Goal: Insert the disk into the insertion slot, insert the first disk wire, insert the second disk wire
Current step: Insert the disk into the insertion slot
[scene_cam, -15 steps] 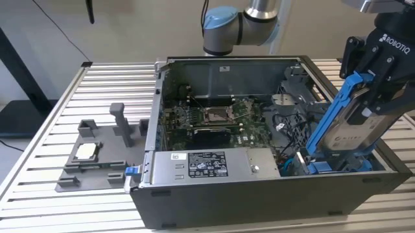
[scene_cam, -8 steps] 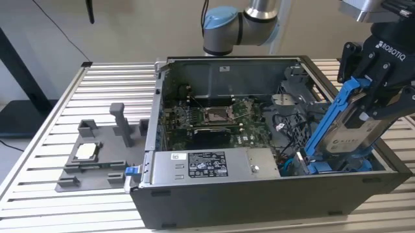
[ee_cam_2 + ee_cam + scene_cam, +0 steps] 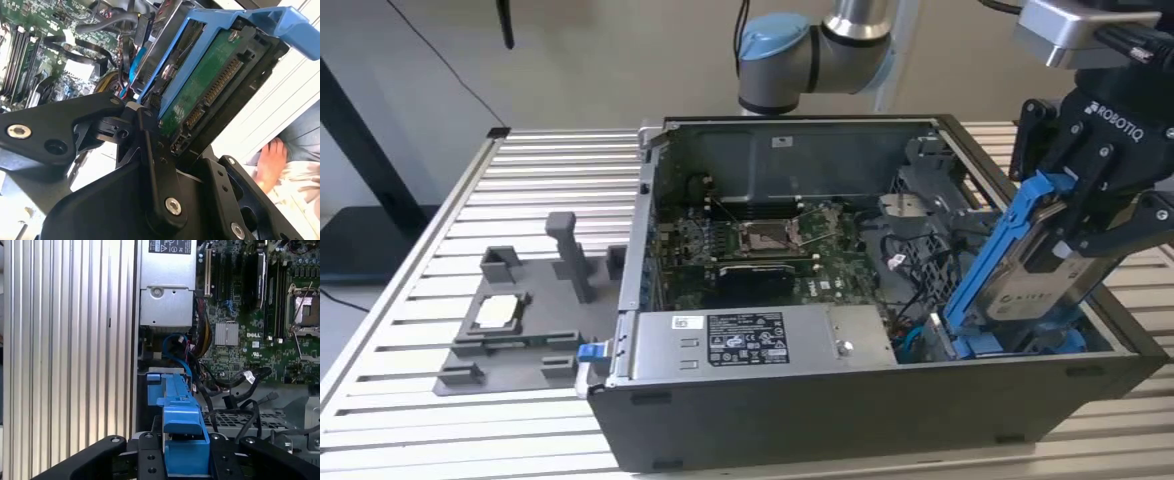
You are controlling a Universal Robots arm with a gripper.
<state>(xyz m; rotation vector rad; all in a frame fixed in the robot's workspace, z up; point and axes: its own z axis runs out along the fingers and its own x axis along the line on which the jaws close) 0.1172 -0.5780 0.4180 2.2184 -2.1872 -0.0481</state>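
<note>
A wide silver table (image 3: 547, 160) made of ribbed metal strips fills the floor of the scene. On it sits a big open computer box (image 3: 854, 410) with dark grey metal walls and no lid. Behind the box, at the far side, a grey robot arm with a blue round joint (image 3: 787, 50) comes down from above.

Inside the box, a flat green circuit board (image 3: 774, 240) lies in the middle. A silver metal power box with a white sticker (image 3: 747, 345) sits along the near wall. On the table at the exterior view's left stands a grey plastic holder (image 3: 520, 320) with posts, and a small square chip (image 3: 500, 312) rests in it.

At the exterior view's right, the black metal gripper (image 3: 1087, 225) hangs over the near right corner of the box. Its fingers are closed tight on the silver-grey flat disk with a bright blue plastic frame (image 3: 1034, 280). The disk stands tilted on its edge. Its top end sticks up above the wall of the box, and its low end dips down inside.

Right under that low end is the narrow black slot with blue plastic rails (image 3: 981, 345). I cannot tell if the disk touches the rails.

In the first wrist view, a thin blue wire (image 3: 175, 347) loops beside the power box, and black wires (image 3: 240, 380) lie loose near it.
</note>
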